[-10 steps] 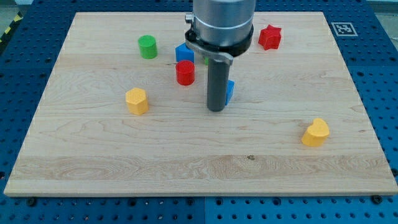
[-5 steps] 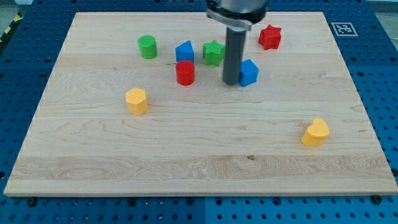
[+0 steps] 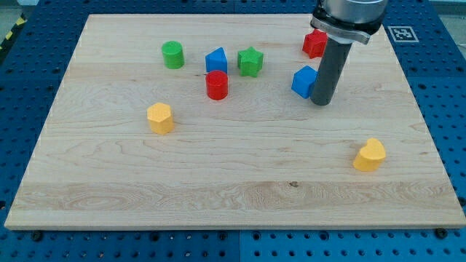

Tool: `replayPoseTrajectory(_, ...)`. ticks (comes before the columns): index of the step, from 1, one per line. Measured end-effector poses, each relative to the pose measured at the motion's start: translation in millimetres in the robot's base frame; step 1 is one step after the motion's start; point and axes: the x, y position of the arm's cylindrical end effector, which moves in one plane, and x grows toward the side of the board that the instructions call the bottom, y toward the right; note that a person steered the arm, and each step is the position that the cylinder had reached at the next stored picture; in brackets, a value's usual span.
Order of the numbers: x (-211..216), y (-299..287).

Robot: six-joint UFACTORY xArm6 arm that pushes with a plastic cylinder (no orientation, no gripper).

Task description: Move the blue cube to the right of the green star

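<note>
You'll see my tip (image 3: 321, 102) has swung from the blue cube's (image 3: 303, 81) left side to its right, and the cube has slid toward the view's right, farther from the green star (image 3: 250, 61).

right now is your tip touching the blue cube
Cannot tell. In the camera view my tip sits right against the view's right side of the blue cube, and the rod overlaps the cube's edge, so neither a gap nor contact shows plainly.

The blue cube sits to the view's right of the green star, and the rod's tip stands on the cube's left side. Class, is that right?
Not quite. The camera view shows my tip on the right side of the blue cube, not its left. The cube does sit to the view's right of the green star.
</note>
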Motion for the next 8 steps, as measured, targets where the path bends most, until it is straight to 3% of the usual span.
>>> replayPoseTrajectory(3, -47, -1)
replayPoseTrajectory(5, -2, 24)
replayPoseTrajectory(8, -27, -31)
